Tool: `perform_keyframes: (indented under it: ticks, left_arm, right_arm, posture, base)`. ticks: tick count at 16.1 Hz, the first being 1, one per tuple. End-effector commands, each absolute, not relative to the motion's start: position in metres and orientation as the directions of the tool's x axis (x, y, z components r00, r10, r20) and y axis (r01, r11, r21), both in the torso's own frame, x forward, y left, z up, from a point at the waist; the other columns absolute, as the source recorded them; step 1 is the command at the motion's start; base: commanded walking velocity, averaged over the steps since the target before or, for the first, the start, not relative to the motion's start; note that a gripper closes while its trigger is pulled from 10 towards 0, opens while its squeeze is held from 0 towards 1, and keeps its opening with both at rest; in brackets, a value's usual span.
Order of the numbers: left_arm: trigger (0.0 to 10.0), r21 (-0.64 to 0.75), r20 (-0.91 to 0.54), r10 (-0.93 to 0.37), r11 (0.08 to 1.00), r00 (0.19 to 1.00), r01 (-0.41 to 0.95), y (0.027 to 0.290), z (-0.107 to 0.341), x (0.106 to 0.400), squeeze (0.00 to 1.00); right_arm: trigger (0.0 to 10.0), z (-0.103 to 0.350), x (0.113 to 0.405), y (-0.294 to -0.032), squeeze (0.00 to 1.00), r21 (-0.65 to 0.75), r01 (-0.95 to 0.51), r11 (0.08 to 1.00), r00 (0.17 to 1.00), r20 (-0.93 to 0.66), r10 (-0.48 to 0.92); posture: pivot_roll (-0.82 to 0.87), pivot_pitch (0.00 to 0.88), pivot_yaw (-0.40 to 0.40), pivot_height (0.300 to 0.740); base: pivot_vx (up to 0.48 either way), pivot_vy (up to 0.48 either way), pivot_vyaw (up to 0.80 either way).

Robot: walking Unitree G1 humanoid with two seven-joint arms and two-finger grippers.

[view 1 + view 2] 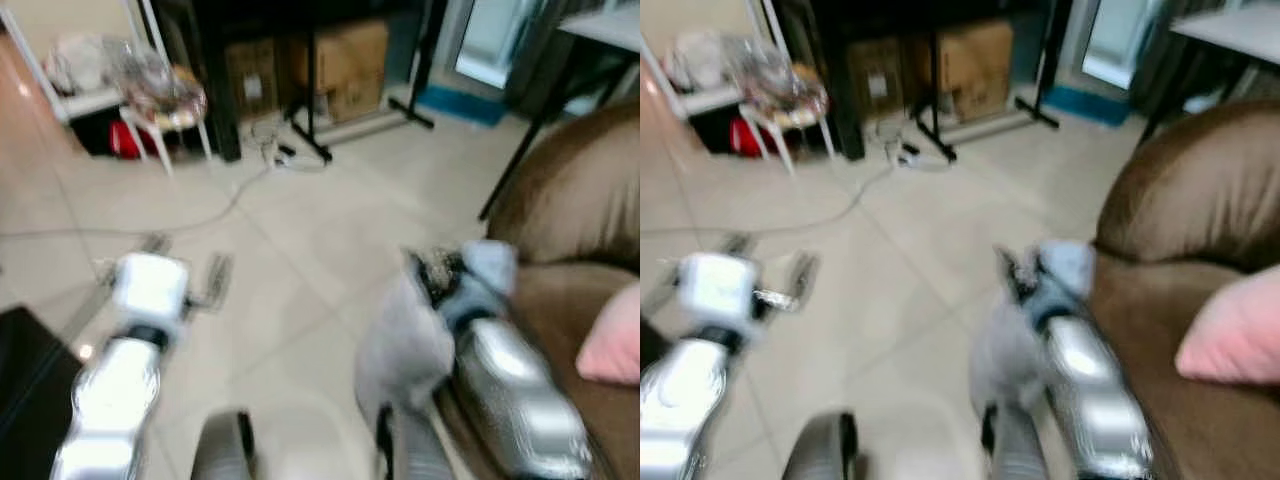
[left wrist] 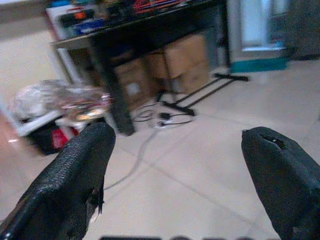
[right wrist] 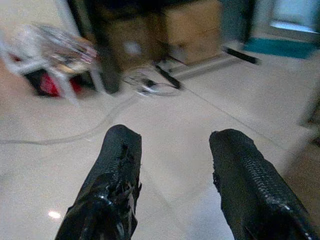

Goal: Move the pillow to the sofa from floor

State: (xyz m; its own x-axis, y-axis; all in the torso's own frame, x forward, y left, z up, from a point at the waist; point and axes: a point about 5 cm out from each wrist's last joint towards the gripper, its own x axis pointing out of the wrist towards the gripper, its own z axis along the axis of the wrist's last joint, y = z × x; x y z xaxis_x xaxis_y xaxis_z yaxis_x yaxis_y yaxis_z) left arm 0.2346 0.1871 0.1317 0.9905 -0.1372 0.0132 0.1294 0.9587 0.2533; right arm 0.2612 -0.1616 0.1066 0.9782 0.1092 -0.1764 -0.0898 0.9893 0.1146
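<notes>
Both arms are raised forward over the floor (image 1: 300, 260), carrying nothing. The left gripper (image 2: 180, 165) has its fingers wide apart with only tile between them; the right gripper (image 3: 175, 170) likewise stands parted and empty. A pink pillow (image 1: 1235, 335) lies on the seat of the brown sofa (image 1: 1180, 220), at the robot's right, just beside the right arm. Judged from this, the pillow is already off the floor and the parted fingers suit a release completed. The surface is pale glossy tile crossed by a cable (image 1: 215, 215). Beyond stand a black desk (image 2: 150, 35), cardboard boxes (image 1: 345, 60) beneath it, and a white stool (image 1: 160, 110) holding clutter. The head views are blurred.
</notes>
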Motion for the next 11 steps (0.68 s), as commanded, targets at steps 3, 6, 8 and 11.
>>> perform_keyframes:
  ticks: [3, 6, 8, 11]
  left_arm:
    - [10.0, 0.283, 0.014, -0.108, 0.954, 0.994, 0.099, 0.1983, 0.1348, 0.2332, 0.0]
    - [10.0, 0.283, 0.015, -0.108, 0.954, 0.994, 0.099, 0.1979, 0.1349, 0.2336, 0.0]
    - [10.0, 0.285, 0.015, -0.109, 0.953, 0.994, 0.1, 0.1976, 0.135, 0.2337, 0.0]
    - [10.0, 0.292, 0.01, -0.107, 0.951, 0.994, 0.099, 0.1972, 0.1339, 0.2341, 0.0]
  right_arm:
    - [10.0, 0.115, 0.2653, -0.1454, 0.0, 0.133, -0.145, 0.98, 0.977, -0.136, 0.163]
    - [10.0, 0.1136, 0.2653, -0.147, 0.0, 0.159, -0.132, 0.978, 0.978, -0.141, 0.155]
    - [10.0, 0.1132, 0.2651, -0.1469, 0.0, 0.162, -0.136, 0.977, 0.977, -0.143, 0.16]
    - [10.0, 0.1133, 0.2663, -0.1481, 0.0, 0.171, -0.15, 0.974, 0.974, -0.141, 0.175]
  posture:
    - [-0.06, 0.0, 0.002, 0.57]
    - [-0.06, 0.0, 0.002, 0.57]
    - [-0.06, 0.0, 0.002, 0.57]
    - [-0.06, 0.0, 0.002, 0.57]
  base:
    - [0.252, 0.0, 0.76]
    - [0.251, 0.0, 0.0]
    - [0.249, 0.0, 0.0]
    - [0.0, 0.0, 0.0]
